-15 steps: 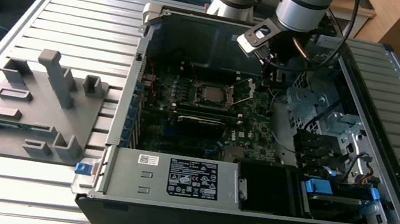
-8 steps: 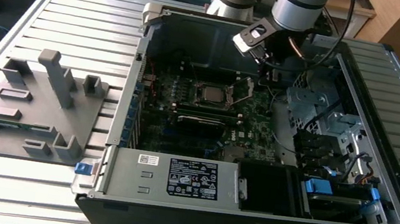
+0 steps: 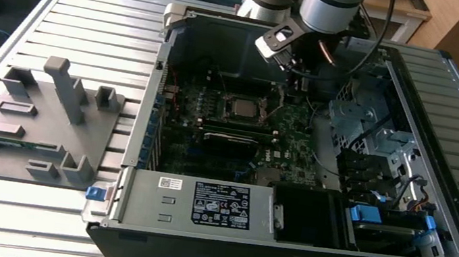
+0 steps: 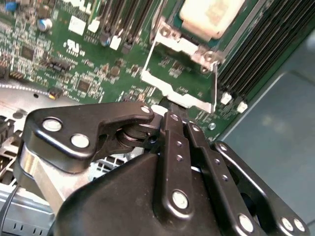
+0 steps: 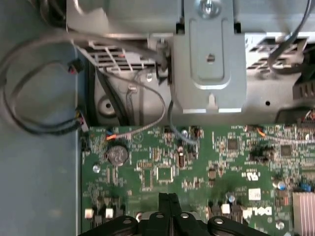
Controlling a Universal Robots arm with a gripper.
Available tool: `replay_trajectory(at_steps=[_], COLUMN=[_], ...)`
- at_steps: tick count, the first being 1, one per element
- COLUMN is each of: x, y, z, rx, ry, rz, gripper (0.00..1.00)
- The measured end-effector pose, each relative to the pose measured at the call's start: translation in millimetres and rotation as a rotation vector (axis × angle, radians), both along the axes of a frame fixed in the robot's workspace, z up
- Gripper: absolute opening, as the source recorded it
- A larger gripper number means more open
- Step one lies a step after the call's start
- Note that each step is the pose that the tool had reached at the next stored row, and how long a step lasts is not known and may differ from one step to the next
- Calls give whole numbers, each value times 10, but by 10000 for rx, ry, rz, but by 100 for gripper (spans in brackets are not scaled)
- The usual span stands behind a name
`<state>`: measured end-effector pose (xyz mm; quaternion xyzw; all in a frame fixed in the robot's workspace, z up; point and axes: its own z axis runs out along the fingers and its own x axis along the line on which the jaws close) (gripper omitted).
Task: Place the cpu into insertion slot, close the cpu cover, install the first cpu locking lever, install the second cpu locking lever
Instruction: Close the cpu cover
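The cpu [image 3: 245,108] lies flat in the insertion slot [image 3: 229,107] in the middle of the green motherboard; in the second wrist view it is a pale square [image 4: 211,17]. The cpu cover [image 4: 182,97], a silvery frame with a square window, stands tilted up off the slot, with the board showing through the window. My gripper [image 4: 170,109] is shut, and its black fingers [image 4: 173,142] are pressed together with their tips at the cover's free edge. They do not pinch that edge. In the exterior view the gripper [image 3: 296,77] hangs to the right of the slot, a little towards the case's back.
Long black memory slots [image 4: 246,64] run beside the socket. A grey box with a white label [image 3: 200,202] fills the case front. A metal drive cage [image 3: 375,133] and cables [image 5: 44,93] crowd the exterior view's right. A grey fixture plate [image 3: 39,120] sits left of the case.
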<state>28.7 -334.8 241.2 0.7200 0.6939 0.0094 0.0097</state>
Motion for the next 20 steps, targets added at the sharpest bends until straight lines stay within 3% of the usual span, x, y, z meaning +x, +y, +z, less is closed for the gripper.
replay_trajectory(at_steps=[13,20], x=[-374,-403], y=[0,0], z=[-17,-20], rx=[27,27], ry=[-18,-18], rz=[0,0], gripper=[10,10])
